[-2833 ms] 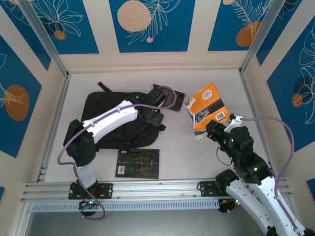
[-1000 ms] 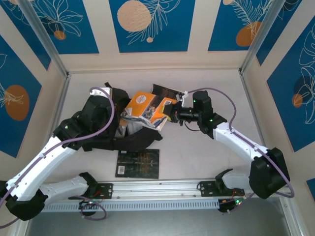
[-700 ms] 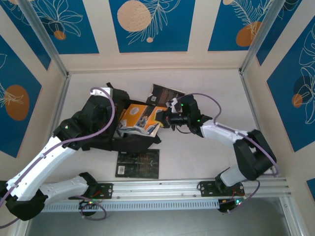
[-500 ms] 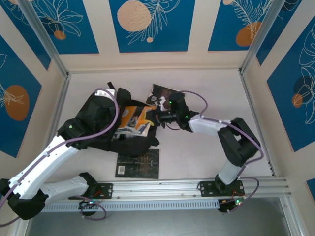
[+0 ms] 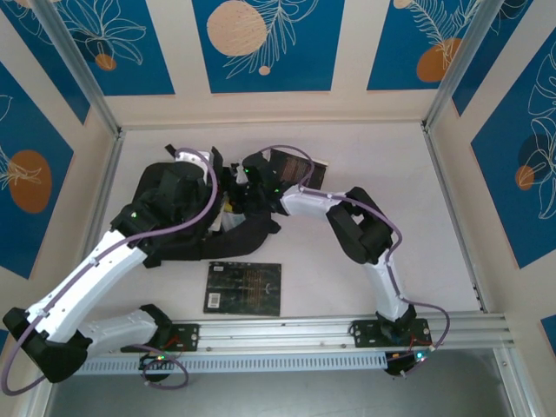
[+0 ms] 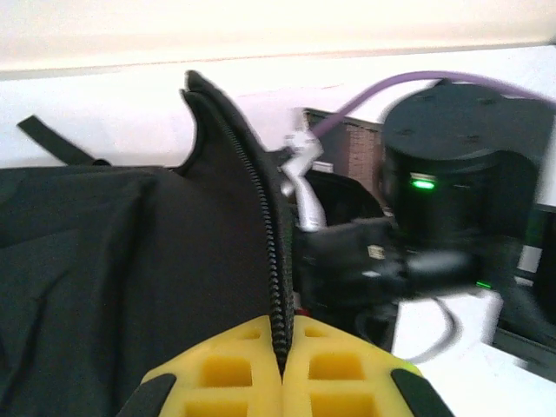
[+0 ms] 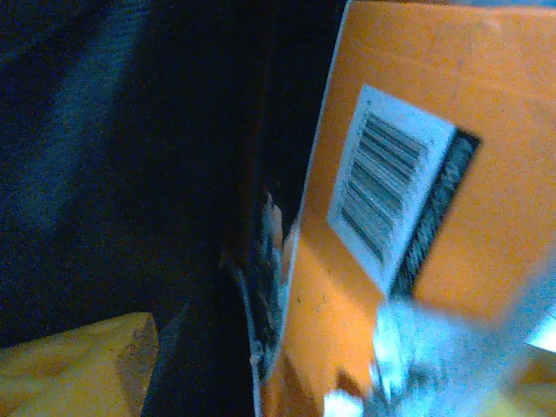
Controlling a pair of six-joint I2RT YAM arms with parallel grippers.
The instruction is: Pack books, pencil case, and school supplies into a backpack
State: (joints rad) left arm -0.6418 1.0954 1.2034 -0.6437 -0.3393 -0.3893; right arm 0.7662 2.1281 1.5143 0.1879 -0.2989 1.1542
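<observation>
Your left pincer is closed tight on the zip edge of the backpack and lifts it so the mouth stands open. In my judgement this grip is what gives the other arm a way in.

Your right pincer reaches across into that mouth. In the right wrist view its jaws stand apart, and the one visible finger is clear of the orange book, so it grips nothing. That book sits tilted inside the dark interior, barcode towards the camera.

Outstanding on the table:
- The black gold-patterned book lies near your arm bases, apart from the backpack.
- A second dark paperback lies just behind the right wrist.

Both arms crowd the opening beside the raised zip flap. I judge the withdrawal path tight.
</observation>
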